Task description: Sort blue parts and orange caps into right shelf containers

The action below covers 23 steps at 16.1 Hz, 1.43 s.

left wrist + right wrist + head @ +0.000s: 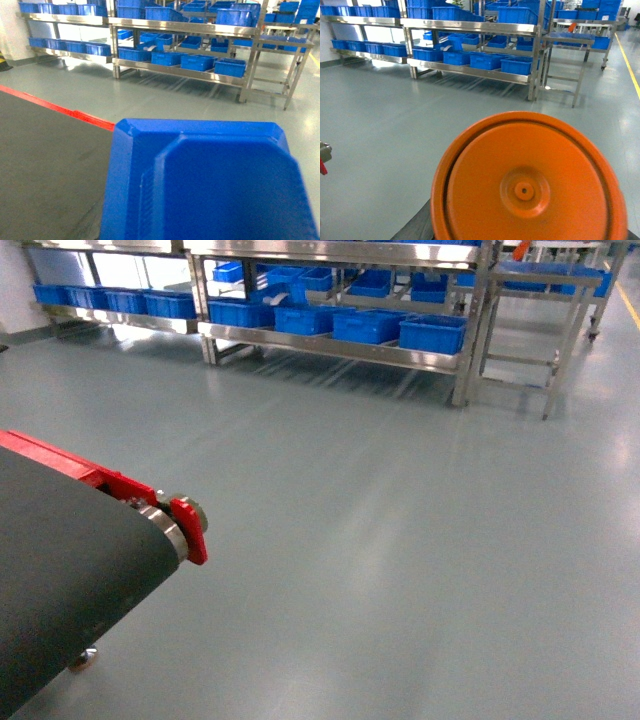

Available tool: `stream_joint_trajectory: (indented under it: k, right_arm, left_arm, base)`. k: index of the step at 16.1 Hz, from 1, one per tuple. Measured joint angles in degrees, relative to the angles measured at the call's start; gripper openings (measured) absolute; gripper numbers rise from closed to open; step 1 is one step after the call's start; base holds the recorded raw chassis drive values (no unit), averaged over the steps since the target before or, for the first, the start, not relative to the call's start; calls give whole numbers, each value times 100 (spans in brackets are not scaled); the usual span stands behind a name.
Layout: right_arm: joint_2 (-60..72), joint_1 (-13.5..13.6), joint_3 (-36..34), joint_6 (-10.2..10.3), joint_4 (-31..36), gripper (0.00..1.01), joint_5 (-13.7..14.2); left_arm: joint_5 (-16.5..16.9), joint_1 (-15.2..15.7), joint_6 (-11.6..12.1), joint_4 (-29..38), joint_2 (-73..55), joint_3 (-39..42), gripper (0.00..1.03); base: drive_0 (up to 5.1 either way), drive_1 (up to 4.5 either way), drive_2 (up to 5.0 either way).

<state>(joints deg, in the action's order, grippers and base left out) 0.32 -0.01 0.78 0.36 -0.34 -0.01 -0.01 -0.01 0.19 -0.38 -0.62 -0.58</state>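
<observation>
Head view: grey-green floor [380, 540] across most of the frame. Lower left, the rounded end of a dark conveyor belt [70, 570] with a red side rail [90, 472] and a red end bracket beside a metal roller. Along the top edge, steel shelving [340, 345] carrying rows of blue crates [432, 333] on the low shelf, more on the tier above. Upper right, a steel-framed trolley [540, 330]. No arm, no pincer anywhere in this view.

Left wrist view: filling the lower centre and right, very close to the lens, a blue part [200, 185], bright plastic with a raised angular rim and a ribbed patch on its left side. Behind it at left, the dark belt with its red edge running diagonally. Upper frame, the same shelving and crates, well apart. Left pincer itself hidden; cannot tell whether wide or narrow, but most likely holding the blue part.

Right wrist view: lower centre, close to the lens, the round end of an orange cap [527, 185], with a small raised hub at its middle. Floor behind, shelving and crates at top, a yellow floor line [629, 60] at far right. Right pincer mostly hidden too; how far open cannot be told, but most likely holding the orange cap.
</observation>
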Motion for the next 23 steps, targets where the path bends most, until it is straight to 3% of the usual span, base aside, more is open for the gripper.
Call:
stream_joint_trajectory:
  k: [23]
  right_arm:
    - [0,0,0,0,0,44,2]
  left_arm:
    - [4,-11,-2,7,0,0,43]
  base:
    - [-160,-160,-160]
